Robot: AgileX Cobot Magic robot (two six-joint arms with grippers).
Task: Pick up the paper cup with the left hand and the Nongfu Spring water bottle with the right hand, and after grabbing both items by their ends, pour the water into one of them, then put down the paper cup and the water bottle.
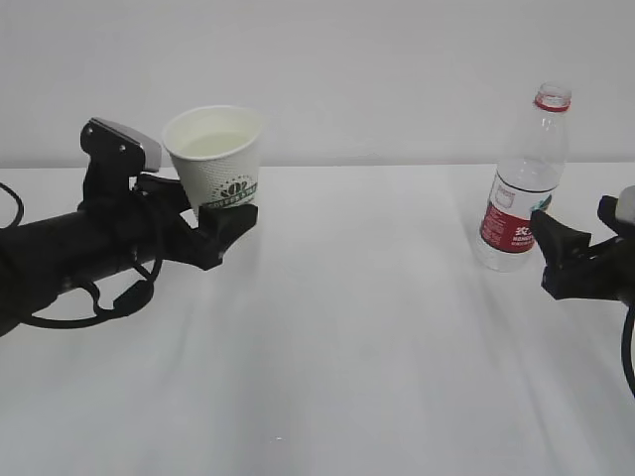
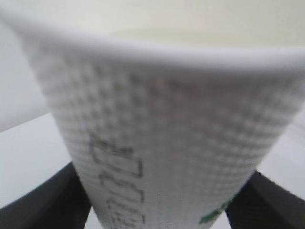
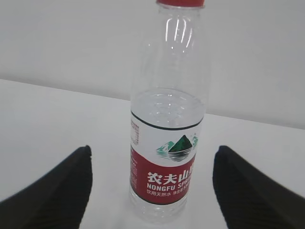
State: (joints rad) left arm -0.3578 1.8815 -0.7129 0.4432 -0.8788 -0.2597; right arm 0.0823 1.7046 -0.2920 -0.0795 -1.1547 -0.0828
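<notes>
The paper cup sits clamped near its base in the left end effector, lifted clear of the white bench and tilted slightly, its open mouth turned up and toward the camera. In the exterior view a pale surface shows inside the cup, but whether that is water cannot be told. In the left wrist view the cup's dimpled wall fills the frame, with a black finger pressed against each side of its lower part and a patch of green print low on the right.

Well to the right of the cup, the Nongfu Spring water bottle stands upright on the bench, uncapped, red ring at the neck. The water reaches just above the top edge of its label. The right end effector sits just right of the bottle, low beside its label, fingers spread and holding nothing. In the right wrist view the bottle stands between the two dark fingers, clear of both.
</notes>
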